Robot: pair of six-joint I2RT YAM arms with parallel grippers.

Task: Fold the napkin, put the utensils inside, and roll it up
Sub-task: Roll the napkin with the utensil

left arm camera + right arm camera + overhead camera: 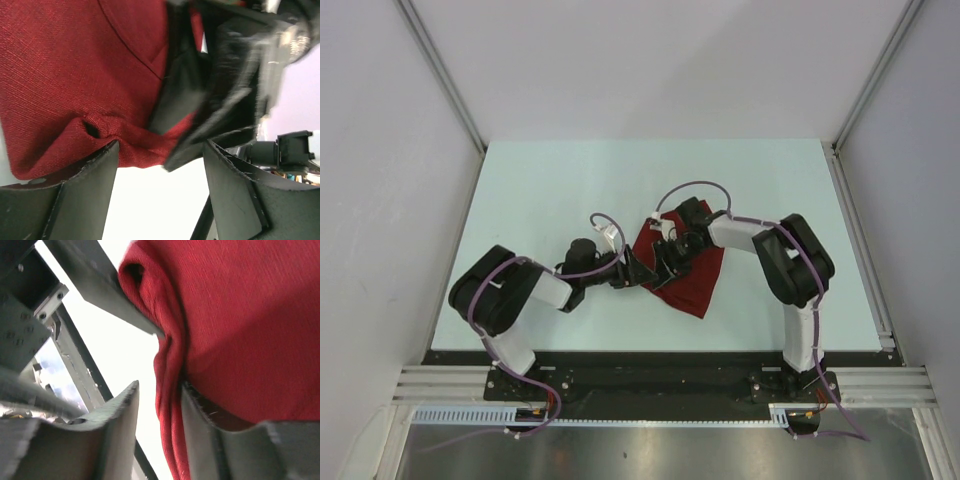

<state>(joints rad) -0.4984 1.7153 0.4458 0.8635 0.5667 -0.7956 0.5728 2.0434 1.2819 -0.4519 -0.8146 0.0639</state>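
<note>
The dark red napkin (697, 278) lies folded on the pale table (560, 190), bunched along its left edge. My left gripper (637, 272) sits at that edge, open, and the cloth (75, 75) ends just beyond its fingertips (112, 150). From the other side my right gripper (670, 262) meets it, its black fingers (220, 80) crossing the left wrist view. In the right wrist view the right gripper (160, 386) is open. The rolled cloth edge (170, 370) hangs against one finger, with a gap to the other. No utensils are in view.
Grey walls and metal rails (860, 230) frame the table on the left, right and back. Both arm bases stand on the black strip (650, 370) at the near edge. The two grippers are almost touching each other over the napkin's left edge.
</note>
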